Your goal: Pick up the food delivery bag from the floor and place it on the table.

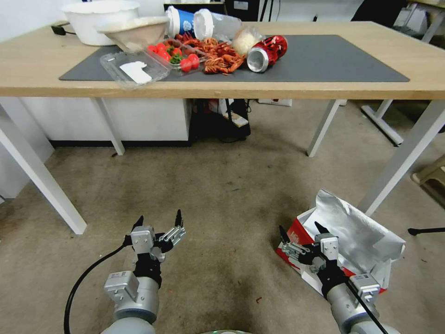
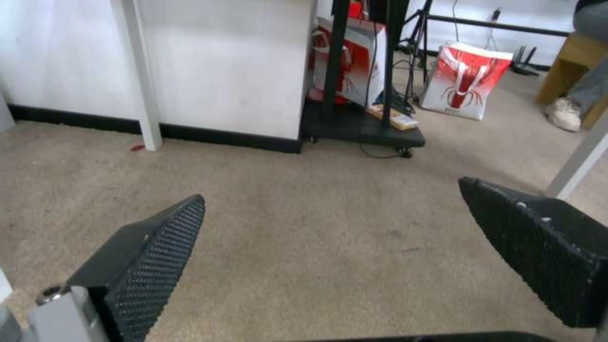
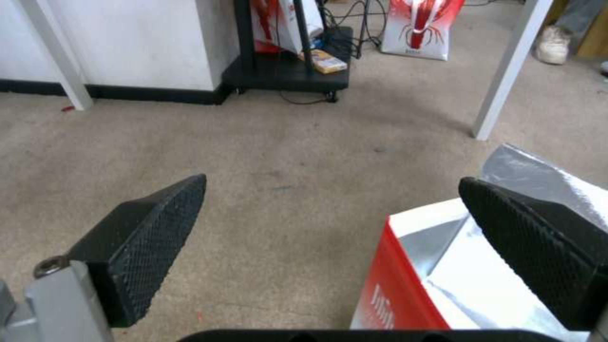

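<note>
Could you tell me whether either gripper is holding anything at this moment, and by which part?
Nothing is held. The right gripper is open above the food delivery bag on the floor; the left gripper is open over bare carpet.

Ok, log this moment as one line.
phase: pre-grasp | right end effector: open, above food delivery bag | left end effector: open, over bare floor | bag: on floor beside table leg

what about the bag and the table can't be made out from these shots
- Food delivery bag, head view: its near side is hidden behind the right gripper and arm.
- Right wrist view: the bag's far side runs off the edge; its handles aren't visible.
- Table, head view: both ends are cut off by the edges.
</note>
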Controlling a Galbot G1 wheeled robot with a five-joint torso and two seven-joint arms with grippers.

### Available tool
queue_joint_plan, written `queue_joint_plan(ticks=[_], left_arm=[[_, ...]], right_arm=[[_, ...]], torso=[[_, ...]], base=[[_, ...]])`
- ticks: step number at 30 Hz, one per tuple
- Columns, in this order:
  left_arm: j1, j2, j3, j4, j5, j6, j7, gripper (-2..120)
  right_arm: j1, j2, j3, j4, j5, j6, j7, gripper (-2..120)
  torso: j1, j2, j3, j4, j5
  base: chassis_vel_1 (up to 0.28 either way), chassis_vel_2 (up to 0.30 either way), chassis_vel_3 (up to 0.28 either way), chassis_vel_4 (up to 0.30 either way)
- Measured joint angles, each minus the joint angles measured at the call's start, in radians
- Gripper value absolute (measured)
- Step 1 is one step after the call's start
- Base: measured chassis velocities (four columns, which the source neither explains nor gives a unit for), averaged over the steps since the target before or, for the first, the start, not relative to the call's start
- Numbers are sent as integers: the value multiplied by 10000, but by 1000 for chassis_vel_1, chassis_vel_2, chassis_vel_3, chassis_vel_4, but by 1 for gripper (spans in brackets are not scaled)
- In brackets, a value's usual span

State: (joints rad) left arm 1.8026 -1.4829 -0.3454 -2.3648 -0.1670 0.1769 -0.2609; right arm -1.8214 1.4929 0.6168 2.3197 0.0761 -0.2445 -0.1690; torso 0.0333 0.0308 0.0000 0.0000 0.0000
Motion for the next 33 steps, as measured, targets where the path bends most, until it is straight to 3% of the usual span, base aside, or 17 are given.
queue_joint_plan(ticks=[14,20,26,33], left_arm=[[65,0,24,3,9,-5,87,100],[58,110,-40,-50,-45,-24,80,100],[52,136,-69,-70,-58,-26,63,100],[-53,377,-62,2,-166,-26,79,100]], right_arm=[[483,-895,786,-196,763,-201,-47,100],[1207,-2205,1256,-910,1365,-308,-145,100],[1835,-3025,1439,-1599,1770,-266,-316,100],[2378,-3859,1928,-2781,2275,529,-804,100]], torso=[[1,10,0,0,1],[2,14,0,0,2],[2,15,1,1,1],[3,16,0,-3,0]], base=[[0,0,0,0],[0,0,0,0],[0,0,0,0],[0,0,0,0]])
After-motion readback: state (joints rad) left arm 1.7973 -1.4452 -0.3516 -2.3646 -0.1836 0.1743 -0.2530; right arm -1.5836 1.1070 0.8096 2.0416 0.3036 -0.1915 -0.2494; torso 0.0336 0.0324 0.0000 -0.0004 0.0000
